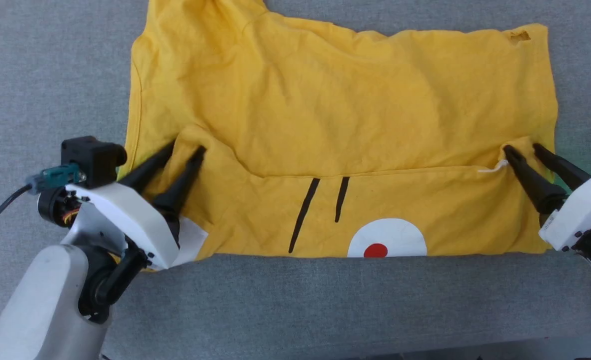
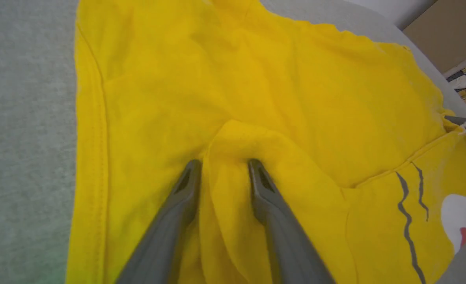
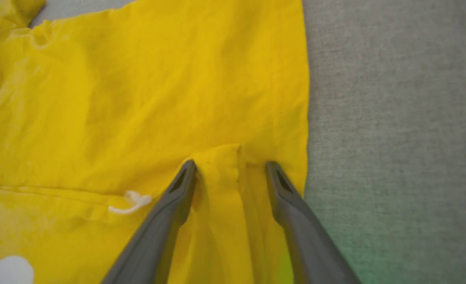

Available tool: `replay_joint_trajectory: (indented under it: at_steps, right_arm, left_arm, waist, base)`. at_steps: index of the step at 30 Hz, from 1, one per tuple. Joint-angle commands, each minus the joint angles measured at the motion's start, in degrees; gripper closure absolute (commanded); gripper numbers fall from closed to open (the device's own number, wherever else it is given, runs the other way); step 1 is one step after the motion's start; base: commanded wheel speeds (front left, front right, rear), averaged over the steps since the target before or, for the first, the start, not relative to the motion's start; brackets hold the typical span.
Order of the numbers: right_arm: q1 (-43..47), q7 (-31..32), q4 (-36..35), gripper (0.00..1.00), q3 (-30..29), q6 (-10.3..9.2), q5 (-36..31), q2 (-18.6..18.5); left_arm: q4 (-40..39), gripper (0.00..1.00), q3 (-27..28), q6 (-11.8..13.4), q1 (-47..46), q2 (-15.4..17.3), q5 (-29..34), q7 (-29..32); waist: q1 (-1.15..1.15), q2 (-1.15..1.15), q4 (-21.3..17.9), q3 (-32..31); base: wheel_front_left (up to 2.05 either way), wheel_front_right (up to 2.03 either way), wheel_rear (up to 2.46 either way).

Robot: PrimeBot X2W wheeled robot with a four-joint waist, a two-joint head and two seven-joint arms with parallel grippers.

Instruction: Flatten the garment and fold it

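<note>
Atop the grey cloth-covered desk [image 1: 325,300], left tool [image 1: 188,147] and right tool [image 1: 521,147] sit spread on the half-folded bright yellow cotton T-shirt [image 1: 350,100].

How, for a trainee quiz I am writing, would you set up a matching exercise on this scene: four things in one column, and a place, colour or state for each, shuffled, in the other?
Things:
1. shirt
2. red dot
3. left gripper
4. table cover

Descriptions:
A. grey
B. open, fingertips on the shirt's left side
C. yellow, near part folded over
D. inside a white patch at the near edge

Pairs: 1-C, 2-D, 3-B, 4-A
</note>
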Motion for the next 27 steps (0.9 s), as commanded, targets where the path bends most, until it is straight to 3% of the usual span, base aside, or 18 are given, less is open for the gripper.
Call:
replay_joint_trajectory:
  at_steps: [1, 10, 15, 20, 27]
  right_arm:
    - [1.1, 0.7, 2.0, 0.0, 0.2, -0.62, 0.2, 0.2]
    - [7.3, -4.2, -8.7, 0.0, -4.2, -0.62, -0.1, 2.0]
    - [10.7, -13.1, -15.2, 0.0, -6.5, -0.62, -5.4, 4.9]
    - [13.3, -23.7, -17.3, 0.0, -6.6, -0.62, -11.2, 8.6]
    - [17.2, -37.3, -13.9, 0.0, -7.4, -0.62, -21.2, 12.7]
  left_arm:
    - [1.1, 0.0, 0.2, 0.2, 1.1, -0.2, -0.6, 0.1]
    - [-6.9, 0.0, 5.1, 3.2, 8.5, -1.4, -1.7, -7.8]
    - [-10.6, 0.0, 8.6, 7.1, 13.4, -3.3, 2.4, -17.3]
    - [-11.8, 0.0, 10.9, 10.2, 17.5, -7.1, 5.4, -27.7]
    - [-10.1, 0.0, 10.6, 10.9, 22.1, -10.4, 11.1, -31.7]
  waist:
    - [0.0, 0.0, 0.1, -0.5]
    - [0.0, 0.0, 0.3, -4.6]
    - [0.0, 0.0, 0.4, -7.0]
    - [0.0, 0.0, 0.5, -9.5]
    - [0.0, 0.0, 0.9, -13.1]
  base:
    - [0.0, 0.0, 0.0]
    - [0.0, 0.0, 0.0]
    - [0.0, 0.0, 0.0]
    - [0.0, 0.0, 0.0]
    - [0.0, 0.0, 0.0]
